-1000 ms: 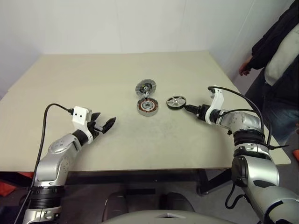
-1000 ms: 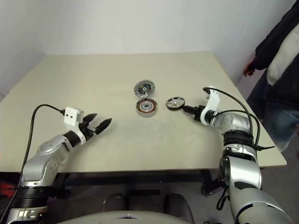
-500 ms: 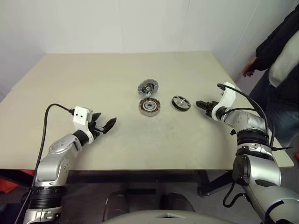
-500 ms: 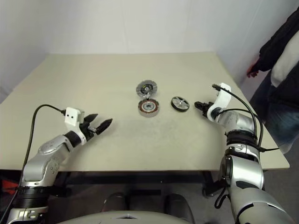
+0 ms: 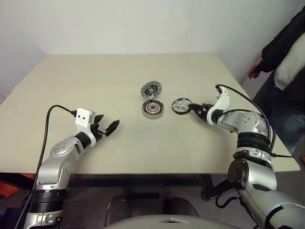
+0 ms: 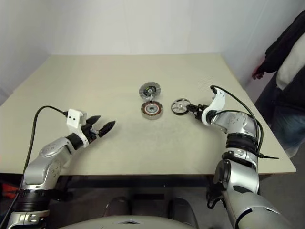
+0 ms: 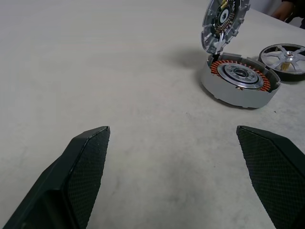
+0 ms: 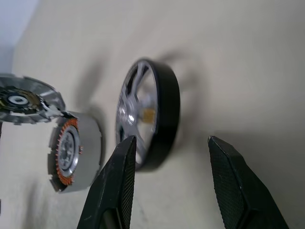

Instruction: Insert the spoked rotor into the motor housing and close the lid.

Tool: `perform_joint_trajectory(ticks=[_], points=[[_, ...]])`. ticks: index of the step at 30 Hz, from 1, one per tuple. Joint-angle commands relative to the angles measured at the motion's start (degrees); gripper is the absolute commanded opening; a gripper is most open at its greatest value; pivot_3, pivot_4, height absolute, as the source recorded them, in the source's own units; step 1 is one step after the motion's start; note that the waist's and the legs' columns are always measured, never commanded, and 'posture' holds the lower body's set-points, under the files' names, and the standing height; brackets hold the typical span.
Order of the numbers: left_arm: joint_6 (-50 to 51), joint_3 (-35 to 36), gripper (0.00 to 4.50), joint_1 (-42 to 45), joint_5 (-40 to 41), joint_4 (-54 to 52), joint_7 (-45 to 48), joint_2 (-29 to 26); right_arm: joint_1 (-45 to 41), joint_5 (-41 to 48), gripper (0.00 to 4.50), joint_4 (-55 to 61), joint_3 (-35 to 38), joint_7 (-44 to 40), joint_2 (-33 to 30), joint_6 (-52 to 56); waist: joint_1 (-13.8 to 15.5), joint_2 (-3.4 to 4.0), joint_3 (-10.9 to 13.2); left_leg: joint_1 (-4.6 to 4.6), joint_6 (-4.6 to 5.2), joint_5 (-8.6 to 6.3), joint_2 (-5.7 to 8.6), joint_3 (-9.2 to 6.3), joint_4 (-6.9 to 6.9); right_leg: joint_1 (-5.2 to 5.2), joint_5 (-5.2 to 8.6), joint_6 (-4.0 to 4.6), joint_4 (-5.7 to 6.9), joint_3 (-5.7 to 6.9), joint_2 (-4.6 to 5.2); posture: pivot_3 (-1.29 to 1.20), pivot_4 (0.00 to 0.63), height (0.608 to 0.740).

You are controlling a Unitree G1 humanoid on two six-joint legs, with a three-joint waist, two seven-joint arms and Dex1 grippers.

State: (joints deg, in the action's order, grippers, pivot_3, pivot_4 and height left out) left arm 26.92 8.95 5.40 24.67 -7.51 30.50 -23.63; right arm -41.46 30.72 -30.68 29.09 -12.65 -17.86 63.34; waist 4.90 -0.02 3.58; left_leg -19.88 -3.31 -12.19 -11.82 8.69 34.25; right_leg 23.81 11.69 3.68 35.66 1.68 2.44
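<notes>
Reaching in from the right, the right gripper now sits at the rim of the spoked rotor, having backed well away from it half a second ago and come in again. Its jaws stand apart, one finger on each side of the rotor's near edge in the right wrist view, not yet clamped; I cannot tell whether a finger touches the rim. The rotor lies on the table just beside the motor housing, to its right, a little nearer the housing than it lay half a second ago, so the earlier contact seems to have nudged it rather than lifted it.

The housing sits at mid-table with its copper coils showing, still empty. The lid stands tilted up at the housing's far edge, ribbed face and dark centre toward the camera, apparently joined to it by thin wires.

The left gripper holds station low over the table, well apart from the parts, jaws wide apart, unchanged.

Judgement: insertion not started; this looks like a second attempt at grasping the rotor. A person stands beyond the table's right edge.
</notes>
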Motion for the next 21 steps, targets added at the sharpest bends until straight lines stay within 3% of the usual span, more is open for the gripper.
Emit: perform_joint_trajectory(ticks=[1, 11, 19, 21], points=[[-0.5, 0.9, 4.5, 0.5, 0.1, -1.6, 0.2, -0.9, -0.6, 1.4, 2.66, 2.0, 0.7, 0.3, 0.2, -0.3, 0.1, 0.01, 0.0, 0.0, 0.0, 0.0, 0.0, 0.0, 0.0, 0.0, 0.0, 0.0, 0.0, 0.0, 0.0, 0.0, 0.0, 0.74], [-0.6, 0.6, 4.5, 1.0, -0.7, -1.4, 0.1, -1.2, -3.0, 2.8, 2.66, -2.1, 2.9, 3.3, 6.3, -7.3, -0.2, 0.01, 0.0, 0.08, -0.11, 0.06, -0.02, 0.0, -0.03, 0.0, 0.07, -0.13, 0.04, 0.0, -0.01, 0.0, 0.0, 0.74], [-0.4, 0.7, 4.5, 0.8, -0.8, -1.5, 0.0, -1.3, -3.7, 3.1, 2.66, -2.1, 2.7, 3.5, 6.9, -7.9, -0.2, 0.01, 0.0, 0.03, -0.11, 0.06, -0.01, 0.0, -0.06, 0.01, 0.04, -0.07, 0.02, 0.0, -0.01, 0.0, 0.0, 0.74], [-0.5, 0.7, 4.5, 0.8, -0.9, -1.4, 0.0, -1.3, -3.8, 3.1, 2.26, -2.2, 2.7, 3.7, 7.0, -8.1, -0.2, 0.01, 0.0, 0.03, -0.11, 0.06, -0.01, 0.0, -0.06, 0.01, 0.04, -0.07, 0.02, 0.0, -0.01, 0.0, 0.0, 0.74]])
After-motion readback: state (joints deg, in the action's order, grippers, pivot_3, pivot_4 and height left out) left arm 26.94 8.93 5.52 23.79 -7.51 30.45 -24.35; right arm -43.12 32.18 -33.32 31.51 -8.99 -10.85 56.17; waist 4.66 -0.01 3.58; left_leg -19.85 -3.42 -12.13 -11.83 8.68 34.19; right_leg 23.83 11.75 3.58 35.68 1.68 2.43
